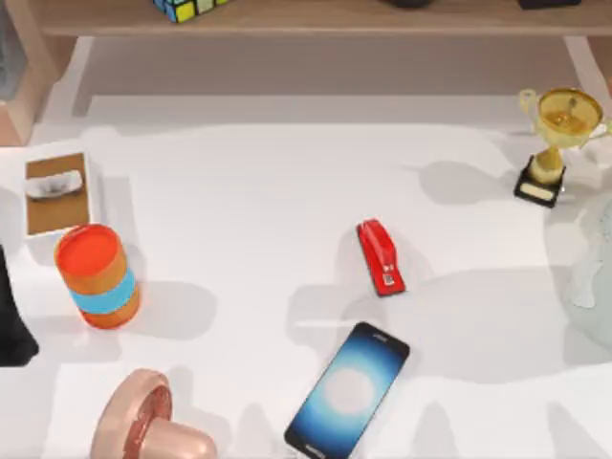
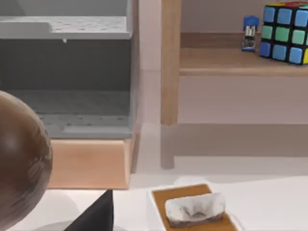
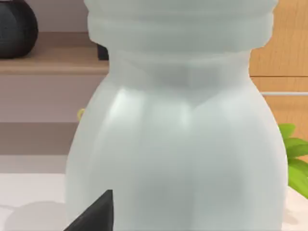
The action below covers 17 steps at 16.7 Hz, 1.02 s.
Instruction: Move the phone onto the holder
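Left gripper (image 2: 94,216) first: a dark finger pokes into the left wrist view's lower edge, and whether it is released or clenched, I cannot tell. Same story for the right gripper (image 3: 94,214), one dark finger before a big pale bottle (image 3: 178,125) (so close that the bottle spans nearly the whole frame). In the top view, a black shape at the table's 9 o'clock edge is the left arm (image 1: 11,320).

The phone (image 1: 348,392) lies flat on the white table (image 1: 249,191) near 6 o'clock, screen up, glowing blue with a white centre, its long axis slanting toward 1 o'clock. Just beyond it, toward 12 o'clock and apart from it, lies the red stapler (image 1: 381,256). A pink holder (image 1: 148,426) sits at 7 o'clock, well apart from the phone. An orange can (image 1: 96,275) with a blue band stands at 9 o'clock, no readable writing on it. Behind it rests a tray (image 1: 57,191), and a gold trophy (image 1: 555,143) stands at 2 o'clock. A colour cube (image 2: 285,31) sits on the shelf.
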Motion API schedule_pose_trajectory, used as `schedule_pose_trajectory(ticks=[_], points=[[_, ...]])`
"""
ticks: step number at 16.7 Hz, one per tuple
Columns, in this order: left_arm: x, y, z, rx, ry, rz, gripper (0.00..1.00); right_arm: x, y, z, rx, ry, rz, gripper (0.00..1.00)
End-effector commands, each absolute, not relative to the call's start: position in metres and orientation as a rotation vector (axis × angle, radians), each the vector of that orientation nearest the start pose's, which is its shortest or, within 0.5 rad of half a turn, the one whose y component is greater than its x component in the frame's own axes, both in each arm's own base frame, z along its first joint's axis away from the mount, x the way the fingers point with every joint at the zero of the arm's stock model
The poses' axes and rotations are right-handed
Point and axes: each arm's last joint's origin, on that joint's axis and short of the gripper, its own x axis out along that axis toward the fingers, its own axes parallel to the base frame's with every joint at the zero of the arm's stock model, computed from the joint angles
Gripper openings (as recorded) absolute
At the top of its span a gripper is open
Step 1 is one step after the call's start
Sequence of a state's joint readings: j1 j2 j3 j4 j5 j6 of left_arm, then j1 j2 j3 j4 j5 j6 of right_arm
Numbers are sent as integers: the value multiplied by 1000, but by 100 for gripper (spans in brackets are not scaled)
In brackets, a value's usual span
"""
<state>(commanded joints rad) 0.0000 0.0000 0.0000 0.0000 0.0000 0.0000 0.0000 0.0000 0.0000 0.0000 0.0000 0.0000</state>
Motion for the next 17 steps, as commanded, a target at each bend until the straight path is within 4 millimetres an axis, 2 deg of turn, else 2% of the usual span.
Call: schedule_pose_trajectory(ticks=[3, 5, 8, 11, 14, 17], points=[[106, -1, 160, 0, 0, 0, 100, 105, -1, 163, 7, -1, 4, 100], [106, -1, 160, 0, 0, 0, 100, 104, 1, 176, 41, -5, 20, 100], [106, -1, 160, 0, 0, 0, 100, 103, 6, 215, 137, -2, 61, 100], [106, -1, 160, 0, 0, 0, 100, 108, 15, 267, 268, 58, 123, 100], [106, -1, 160, 0, 0, 0, 100, 130, 32, 315, 406, 218, 190, 100], [106, -1, 160, 0, 0, 0, 100, 170, 65, 341, 524, 479, 218, 100]])
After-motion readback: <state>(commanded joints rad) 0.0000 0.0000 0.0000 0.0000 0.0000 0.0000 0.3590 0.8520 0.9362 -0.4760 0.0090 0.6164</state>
